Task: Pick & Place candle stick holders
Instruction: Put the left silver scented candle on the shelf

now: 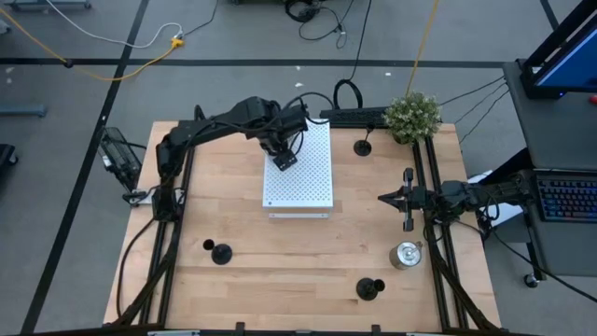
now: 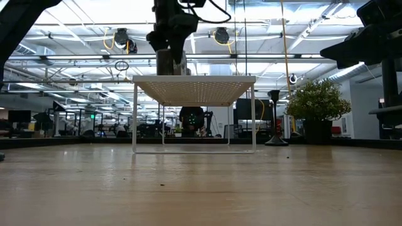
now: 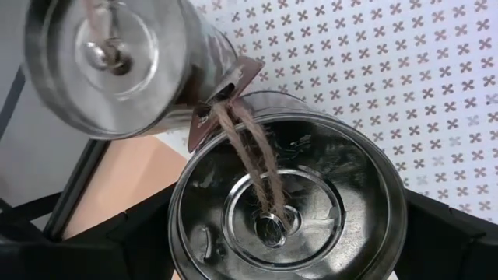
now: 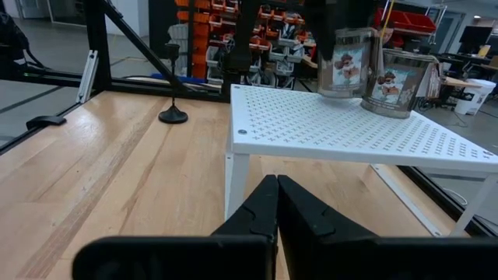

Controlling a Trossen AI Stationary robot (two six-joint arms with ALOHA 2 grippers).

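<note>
— What are the fingers (image 3: 109,253) of the left gripper (image 1: 282,157) doing?

— They stand wide and clasp a silver holder (image 3: 288,210) by its two sides. This holder is round and shiny, with a brown string and a small tag at its rim. I cannot tell if it rests on the white board (image 1: 312,187) or hangs just above it.

— Is something next to it?

— Yes, a second silver holder (image 3: 109,62) is just beside it, standing on the board. Both are in the upper left part of the board in the high view.

— And the right gripper (image 1: 382,198)?

— Its fingers are pressed together with nothing between them. It waits at the right edge of the table (image 1: 280,280), pointing toward the board.

— Where are the other holders?

— A third silver holder (image 1: 406,254) stands on the table at the lower right, near the right arm. One black holder (image 1: 221,252) is at the lower left, another black holder (image 1: 370,287) at the lower middle right, and a last black holder (image 1: 362,147) stands at the upper right of the board, beside the green plant (image 1: 413,114).
</note>
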